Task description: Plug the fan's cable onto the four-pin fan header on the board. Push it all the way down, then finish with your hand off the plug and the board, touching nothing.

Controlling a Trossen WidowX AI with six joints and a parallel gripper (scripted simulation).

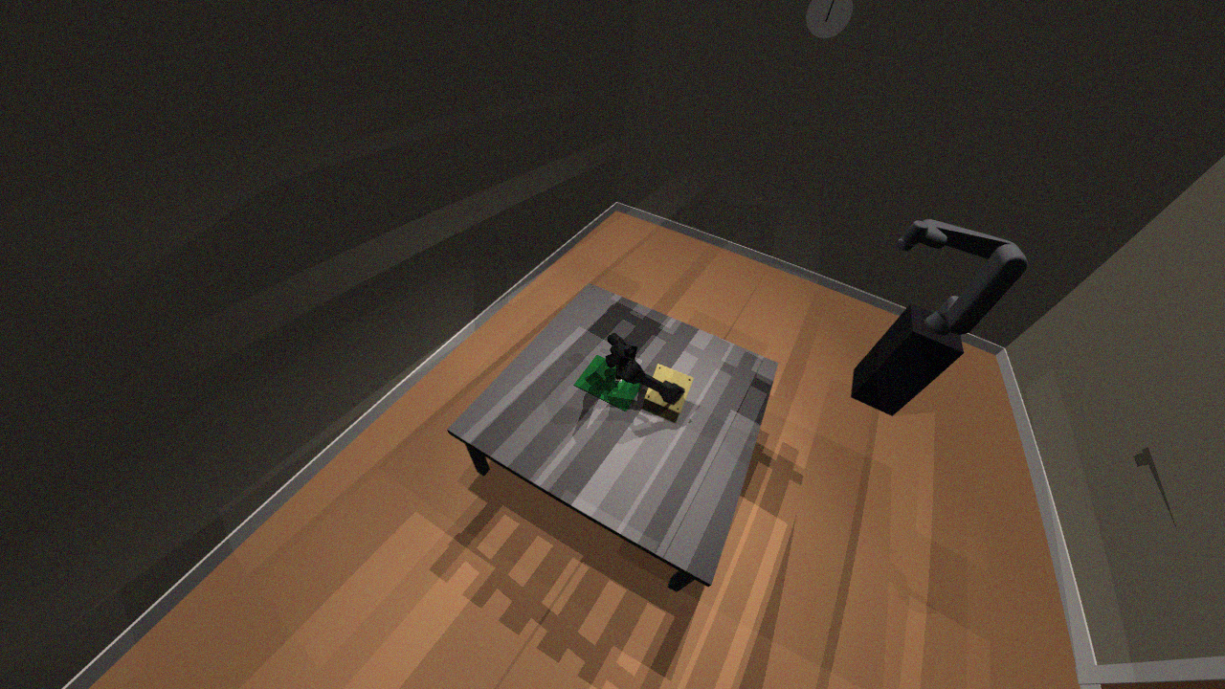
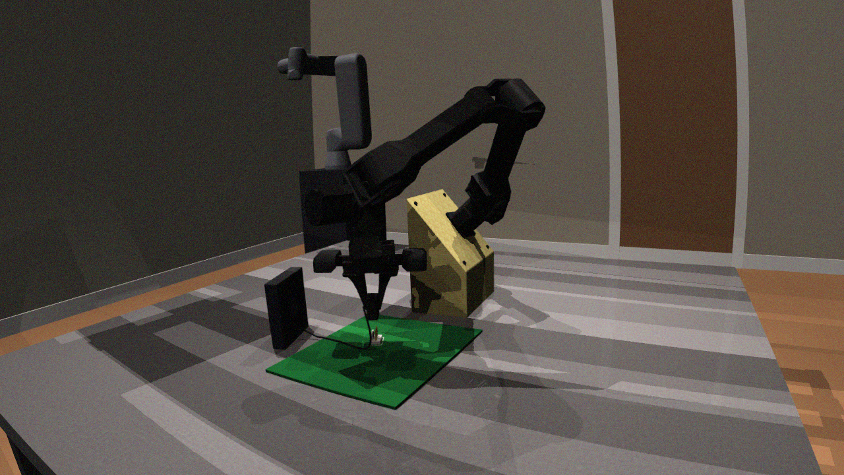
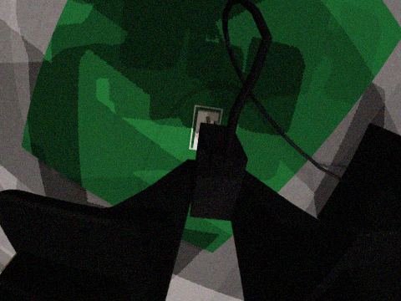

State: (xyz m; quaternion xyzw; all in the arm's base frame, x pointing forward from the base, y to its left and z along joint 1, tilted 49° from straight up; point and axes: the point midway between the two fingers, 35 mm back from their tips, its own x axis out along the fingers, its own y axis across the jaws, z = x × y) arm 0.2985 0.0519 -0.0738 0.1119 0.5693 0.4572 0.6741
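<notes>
The gripper (image 3: 219,196) clamps the plug (image 3: 217,173) above the header (image 3: 207,117) (outlined only in the wrist view), while the exterior view alone shows the fan (image 2: 286,307) left of the board (image 2: 377,366).

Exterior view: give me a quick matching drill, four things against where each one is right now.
Things:
1. plug
2. fan header
3. fan
4. cable

Places or states:
A. upright on the table beside the board
B. pinched in the tool, above the board
C. pale socket on the green board, uncovered
D. looping from plug toward fan

Pairs: 1-B, 2-C, 3-A, 4-D
</notes>
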